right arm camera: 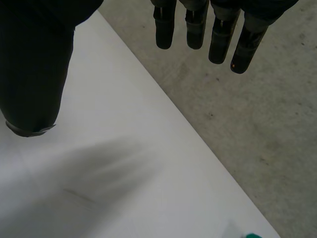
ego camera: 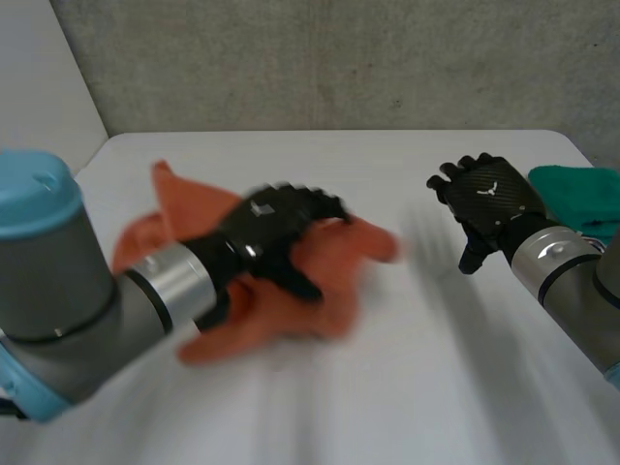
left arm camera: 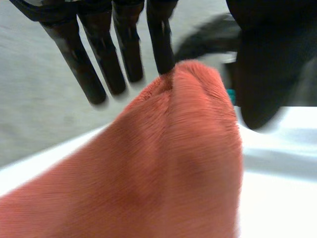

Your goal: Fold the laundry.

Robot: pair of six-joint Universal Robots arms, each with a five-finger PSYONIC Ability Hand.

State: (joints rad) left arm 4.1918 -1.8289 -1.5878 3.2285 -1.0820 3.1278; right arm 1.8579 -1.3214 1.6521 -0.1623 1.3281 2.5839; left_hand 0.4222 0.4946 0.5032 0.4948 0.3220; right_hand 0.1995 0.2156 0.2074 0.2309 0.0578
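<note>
One orange cloth (ego camera: 358, 247), crumpled in a loose heap on the left half of the tabletop (ego camera: 407, 387), about midway between the near and far edges. One flap points at the far left corner, and another tongue reaches toward the middle.

Left hand (ego camera: 266, 218) moves fast, palm-down, above the heap, roughly over its middle. In the left wrist view its fingers (left arm camera: 121, 47) are straight and spread, not curled round anything. A ridge of the cloth rises under the palm and touches the tip of the finger nearest the thumb (left arm camera: 262, 74). The thumb sits just beside the ridge on its other side. So this hand is open and moving over the cloth, with no clear pinch. Left arm (ego camera: 58, 291) comes in from the near left corner, grey with a light-blue cap.

Right hand (ego camera: 489, 199) is well apart from the orange cloth, above the right half of the tabletop toward the far edge, touching nothing. In the right wrist view its fingers (right arm camera: 195, 27) are straight and relaxed with the thumb set apart, so it is open and empty. Bare tabletop lies under the palm. Right arm (ego camera: 572, 281) enters from the right edge.

Green cloth (ego camera: 576, 194) lies at the right edge near the far right corner, just beside the right hand. Folded or bunched, cannot tell.

Grey concrete wall (ego camera: 339, 58) stands behind the far edge.
</note>
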